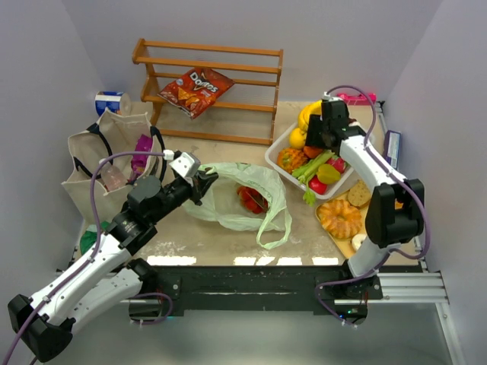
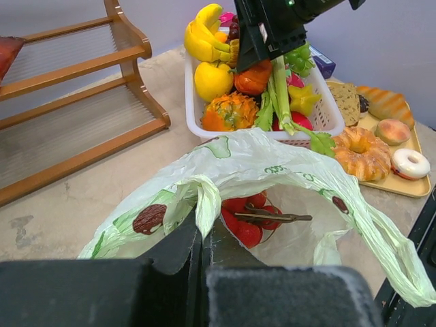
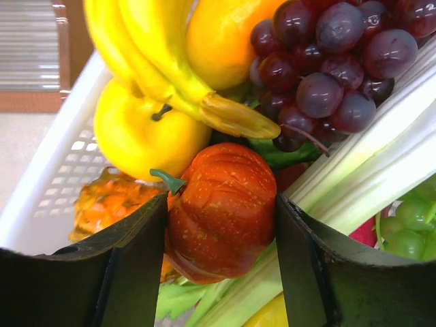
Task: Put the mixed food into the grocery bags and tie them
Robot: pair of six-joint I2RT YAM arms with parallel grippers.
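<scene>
The pale green plastic bag (image 1: 243,199) lies open mid-table with red tomatoes (image 2: 248,218) inside. My left gripper (image 1: 202,182) is shut on a fold of the bag's rim (image 2: 204,197) and holds its mouth up. The beige tote (image 1: 99,163) stands at the left with a purple packet in it. A white basket (image 1: 275,152) at the right holds bananas, grapes, celery and other mixed food. My right gripper (image 3: 221,225) reaches down into the basket. Its two fingers press on either side of a small orange-red pumpkin (image 3: 218,204).
A wooden rack (image 1: 213,84) stands at the back with a red Doritos bag (image 1: 196,90) on it. A yellow tray (image 1: 344,245) with bread and doughnuts lies in front of the basket. A blue and white can (image 1: 110,101) sits behind the tote.
</scene>
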